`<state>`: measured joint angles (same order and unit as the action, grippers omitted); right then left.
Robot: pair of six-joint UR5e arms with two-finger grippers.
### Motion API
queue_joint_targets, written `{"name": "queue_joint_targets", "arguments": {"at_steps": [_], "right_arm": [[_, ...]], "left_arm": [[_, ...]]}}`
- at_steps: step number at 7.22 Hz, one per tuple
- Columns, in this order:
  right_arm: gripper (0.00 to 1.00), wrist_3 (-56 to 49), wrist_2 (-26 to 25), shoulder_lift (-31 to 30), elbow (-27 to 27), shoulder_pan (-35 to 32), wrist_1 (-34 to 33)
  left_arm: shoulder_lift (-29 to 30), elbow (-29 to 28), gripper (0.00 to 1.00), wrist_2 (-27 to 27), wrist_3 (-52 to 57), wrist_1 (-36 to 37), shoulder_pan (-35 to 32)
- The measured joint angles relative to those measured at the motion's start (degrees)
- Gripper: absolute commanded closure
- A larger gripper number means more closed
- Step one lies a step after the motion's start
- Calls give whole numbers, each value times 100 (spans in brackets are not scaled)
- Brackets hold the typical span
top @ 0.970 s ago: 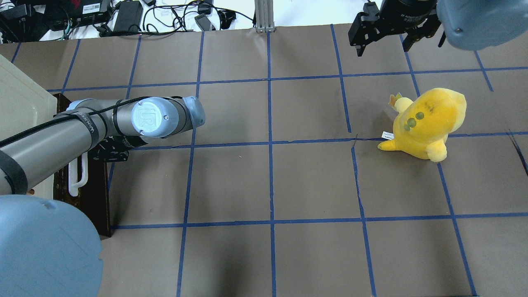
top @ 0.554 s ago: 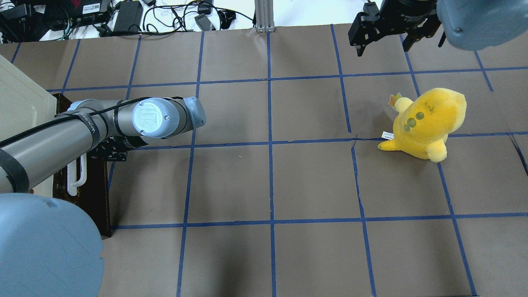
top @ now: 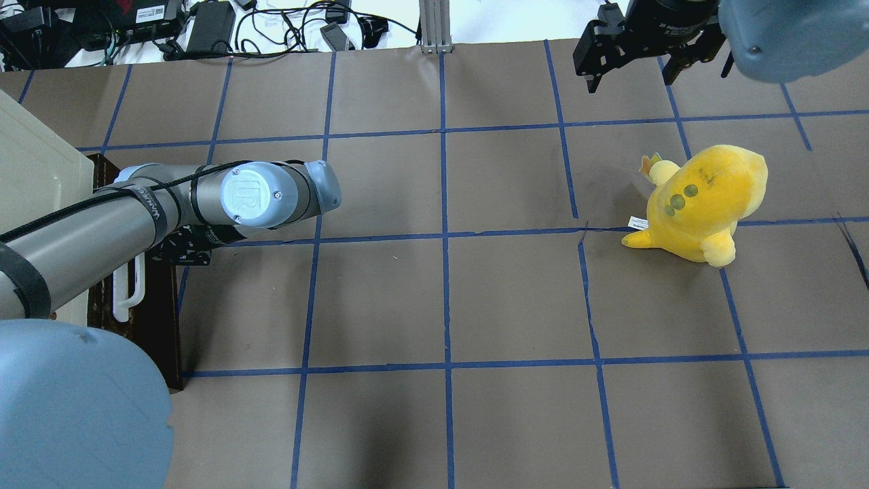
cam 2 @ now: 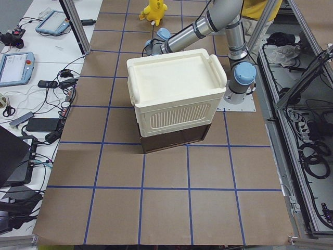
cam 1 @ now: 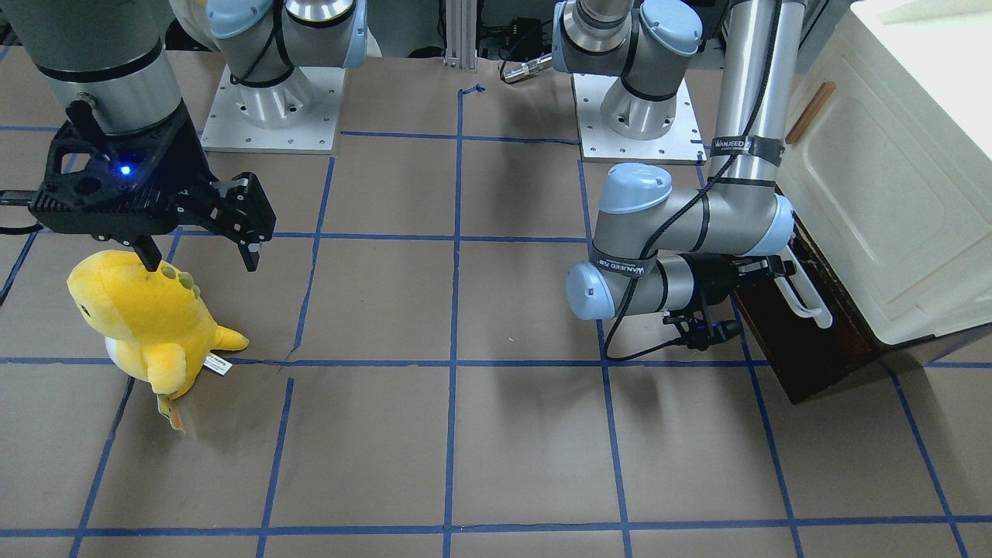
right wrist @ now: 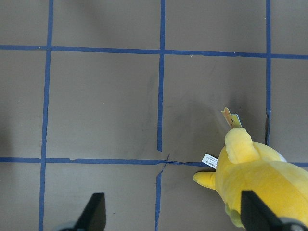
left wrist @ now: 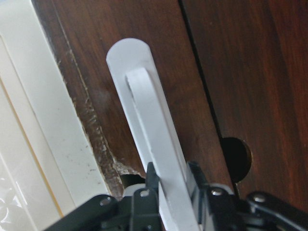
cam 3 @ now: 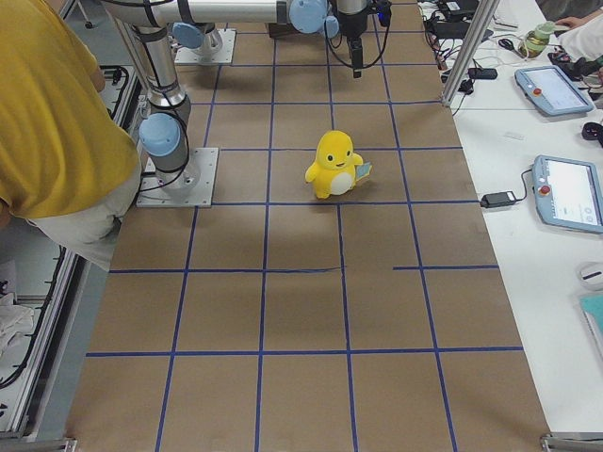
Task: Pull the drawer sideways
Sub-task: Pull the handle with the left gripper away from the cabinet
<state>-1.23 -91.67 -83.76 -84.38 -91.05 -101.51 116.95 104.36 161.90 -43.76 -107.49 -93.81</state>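
The drawer (top: 157,319) has a dark brown wooden front and sits under the cream-white cabinet (top: 34,170) at the table's left edge. Its long white bar handle (top: 127,299) also shows in the front view (cam 1: 806,298) and the left wrist view (left wrist: 154,130). My left gripper (left wrist: 172,192) is shut on the handle, with one finger on each side of the bar. In the overhead view the forearm mostly hides it. My right gripper (top: 628,71) is open and empty, hovering beyond a yellow plush toy (top: 699,204); it also shows in the front view (cam 1: 198,252).
The cabinet (cam 1: 891,194) has a small brown wooden handle (cam 1: 810,112) and stands on the drawer unit (cam 2: 177,138). The plush (right wrist: 260,192) lies at the table's right. Cables and electronics (top: 204,27) lie past the far edge. A person in a yellow shirt (cam 3: 57,113) stands by the robot.
My left arm has stayed in place, and its gripper has closed on the handle. The drawer front shows barely any shift. The right arm and plush have not moved.
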Motion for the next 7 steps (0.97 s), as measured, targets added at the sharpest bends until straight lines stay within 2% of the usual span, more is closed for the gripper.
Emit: {"name": "queue_joint_targets", "arguments": {"at_steps": [7], "right_arm": [[0, 0, 0, 0, 0, 0, 0]], "left_arm": [[19, -26, 78, 7, 13, -8, -255]]}}
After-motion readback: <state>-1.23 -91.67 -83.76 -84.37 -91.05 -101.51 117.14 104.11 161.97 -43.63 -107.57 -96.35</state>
